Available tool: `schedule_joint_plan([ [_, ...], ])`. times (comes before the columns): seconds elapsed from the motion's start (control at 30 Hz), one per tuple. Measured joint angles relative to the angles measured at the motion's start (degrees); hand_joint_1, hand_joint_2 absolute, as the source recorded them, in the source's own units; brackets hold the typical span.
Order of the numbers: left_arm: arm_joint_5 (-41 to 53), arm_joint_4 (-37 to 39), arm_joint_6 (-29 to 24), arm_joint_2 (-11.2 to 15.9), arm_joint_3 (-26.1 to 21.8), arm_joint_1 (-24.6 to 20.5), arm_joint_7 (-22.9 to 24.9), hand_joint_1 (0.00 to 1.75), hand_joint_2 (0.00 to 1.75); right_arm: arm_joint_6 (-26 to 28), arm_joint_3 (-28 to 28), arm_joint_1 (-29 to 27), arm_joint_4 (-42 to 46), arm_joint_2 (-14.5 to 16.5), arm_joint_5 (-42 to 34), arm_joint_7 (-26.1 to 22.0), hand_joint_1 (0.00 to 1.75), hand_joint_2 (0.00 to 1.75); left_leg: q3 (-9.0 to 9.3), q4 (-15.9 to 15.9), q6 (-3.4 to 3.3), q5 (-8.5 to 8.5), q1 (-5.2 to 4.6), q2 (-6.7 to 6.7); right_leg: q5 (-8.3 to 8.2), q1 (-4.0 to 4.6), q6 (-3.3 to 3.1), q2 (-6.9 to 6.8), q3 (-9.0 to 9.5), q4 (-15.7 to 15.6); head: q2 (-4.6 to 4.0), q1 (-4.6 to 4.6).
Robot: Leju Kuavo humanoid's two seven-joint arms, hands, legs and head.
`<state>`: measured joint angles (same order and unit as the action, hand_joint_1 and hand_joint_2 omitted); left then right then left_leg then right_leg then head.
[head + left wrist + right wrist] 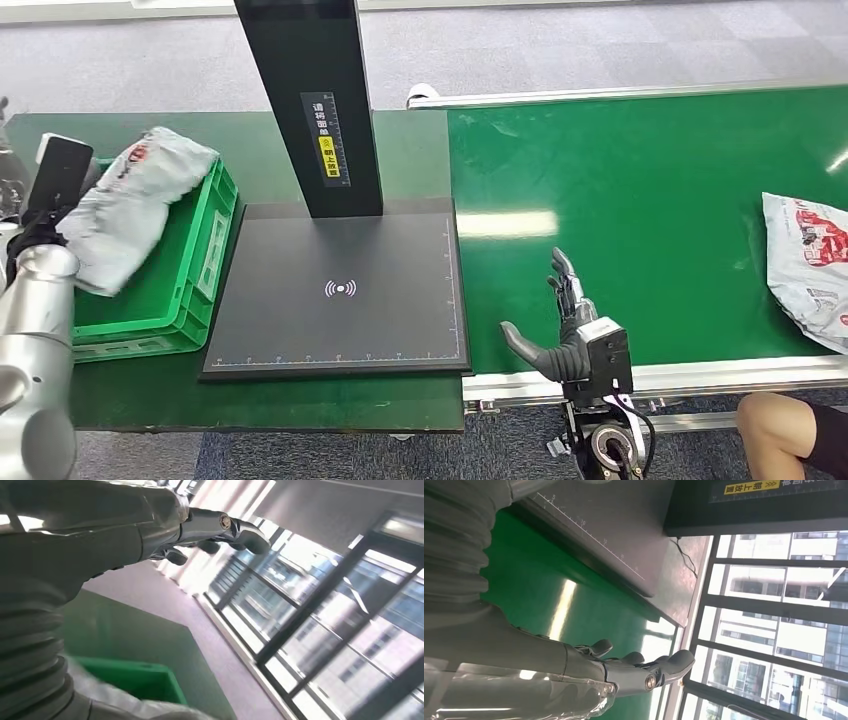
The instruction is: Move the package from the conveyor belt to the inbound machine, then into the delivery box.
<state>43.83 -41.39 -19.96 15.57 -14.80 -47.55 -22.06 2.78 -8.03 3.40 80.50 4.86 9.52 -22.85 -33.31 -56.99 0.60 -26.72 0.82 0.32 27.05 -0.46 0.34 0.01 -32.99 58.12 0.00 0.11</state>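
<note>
A grey package (130, 200) with red print lies tilted across the green delivery box (195, 270) at the left, one end resting past the box's far rim. My left hand (50, 190) is right beside the package; in the left wrist view its fingers (225, 527) are stretched out with nothing in them, and a bit of the package (130, 705) shows below the wrist. My right hand (565, 320) hovers open over the front edge of the green conveyor belt (640, 200), holding nothing. A second package (808, 265) lies on the belt at the far right.
The inbound machine's black scan plate (340, 295) lies between box and belt, with its black column (310, 100) rising behind. A person's knee (785, 430) shows at the lower right, beyond the belt's metal rail (700, 378).
</note>
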Motion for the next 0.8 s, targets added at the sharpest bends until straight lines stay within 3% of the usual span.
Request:
schedule_joint_plan([
  [0.23,-6.3,-13.5,6.5,-2.3,7.5,5.0,0.9,0.00,1.75,-0.9,1.3,-1.1,0.0,0.5,-0.4,-0.2,0.00,1.75,-0.03,0.0,0.00,-0.01,0.00,0.00,0.00,0.00,0.00,0.00,-0.02,0.0,-0.02,-0.02],
  [0.4,-19.6,-24.2,13.0,-4.3,9.7,10.5,-3.4,0.00,1.75,-1.2,2.0,-2.1,0.7,0.6,-0.3,-0.1,0.00,1.75,-0.03,0.0,0.00,-0.03,-0.01,0.02,0.00,-0.02,0.00,0.01,-0.03,0.0,-0.01,-0.02],
  [0.57,-23.8,-35.0,8.7,-8.9,13.2,21.6,-7.2,0.00,1.75,-1.5,2.4,-2.8,1.2,0.8,0.4,0.2,0.00,1.75,-0.04,0.0,-0.03,-0.10,-0.07,0.02,0.04,-0.07,0.03,0.01,-0.04,0.0,-0.01,-0.02],
  [0.8,-28.0,-40.7,7.1,-15.0,18.6,33.0,-10.0,0.00,1.75,-2.4,2.5,-3.0,1.3,0.9,0.8,0.9,0.00,1.75,-0.05,0.0,-0.05,-0.12,-0.09,0.02,0.04,-0.10,0.04,0.01,-0.03,-0.1,-0.01,-0.02],
])
